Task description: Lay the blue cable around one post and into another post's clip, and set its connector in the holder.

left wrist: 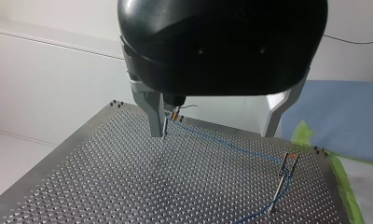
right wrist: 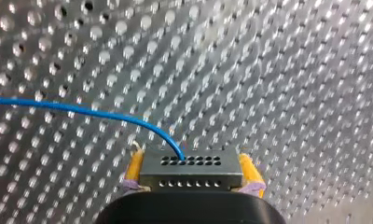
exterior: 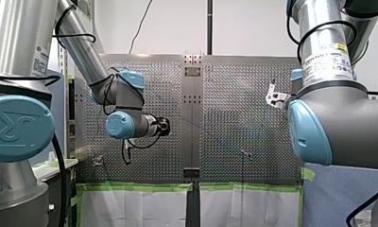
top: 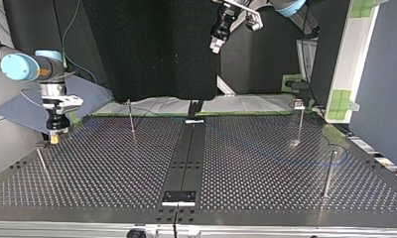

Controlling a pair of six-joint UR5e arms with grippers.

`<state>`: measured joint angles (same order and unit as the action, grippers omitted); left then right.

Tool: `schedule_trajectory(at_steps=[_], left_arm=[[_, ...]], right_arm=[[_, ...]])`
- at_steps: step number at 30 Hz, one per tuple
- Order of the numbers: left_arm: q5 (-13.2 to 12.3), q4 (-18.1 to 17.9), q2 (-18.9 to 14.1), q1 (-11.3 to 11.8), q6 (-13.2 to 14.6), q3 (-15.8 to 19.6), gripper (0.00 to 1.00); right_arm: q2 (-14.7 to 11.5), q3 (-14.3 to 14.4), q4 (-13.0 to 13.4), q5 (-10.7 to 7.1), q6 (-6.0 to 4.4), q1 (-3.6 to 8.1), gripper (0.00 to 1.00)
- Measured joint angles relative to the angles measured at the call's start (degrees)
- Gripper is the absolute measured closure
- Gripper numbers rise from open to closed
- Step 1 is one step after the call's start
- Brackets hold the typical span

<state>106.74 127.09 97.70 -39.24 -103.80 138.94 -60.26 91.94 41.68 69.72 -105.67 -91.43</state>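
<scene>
In the right wrist view my right gripper point(right wrist: 191, 163) is shut on a grey connector point(right wrist: 191, 173) with rows of small holes, held between its yellow pads point(right wrist: 134, 168) close over the perforated plate. The blue cable point(right wrist: 82, 110) leaves the connector's top and curves off to one side. The left wrist view shows the cable point(left wrist: 231, 145) running from the far gripper across the plate to a clip post point(left wrist: 287, 168), then on past it. My left gripper point(left wrist: 212, 135) hangs high above the table, open and holding nothing. At the top view's left my right gripper point(top: 54, 138) is down at the plate.
Thin metal posts stand on the perforated table point(top: 112, 168): one point(top: 131, 118) at the back left of the top view, one point(top: 328, 173) at the right, a clip post point(top: 299, 124) behind it. A black rail point(top: 186, 158) runs down the middle.
</scene>
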Motion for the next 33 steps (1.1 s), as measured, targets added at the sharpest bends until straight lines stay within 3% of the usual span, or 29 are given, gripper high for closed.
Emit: schedule_trajectory(at_steps=[7,18,25,33], left_arm=[[0.00,-0.07,0.01,0.19,0.00,0.00,0.00],[-0.24,-0.25,0.02,0.71,0.00,0.00,0.00],[-0.35,-0.23,0.03,0.89,0.00,0.00,0.00],[-0.35,-0.15,0.02,1.04,-0.01,0.00,0.00]], right_arm=[[-0.03,-0.02,-3.01,3.99,0.89,0.44,1.00],[-0.09,-0.03,-3.18,9.31,1.57,0.52,1.00],[-0.64,-0.04,-3.73,9.95,2.48,0.42,1.00],[-2.86,-0.04,-7.45,10.01,4.50,0.12,1.00]])
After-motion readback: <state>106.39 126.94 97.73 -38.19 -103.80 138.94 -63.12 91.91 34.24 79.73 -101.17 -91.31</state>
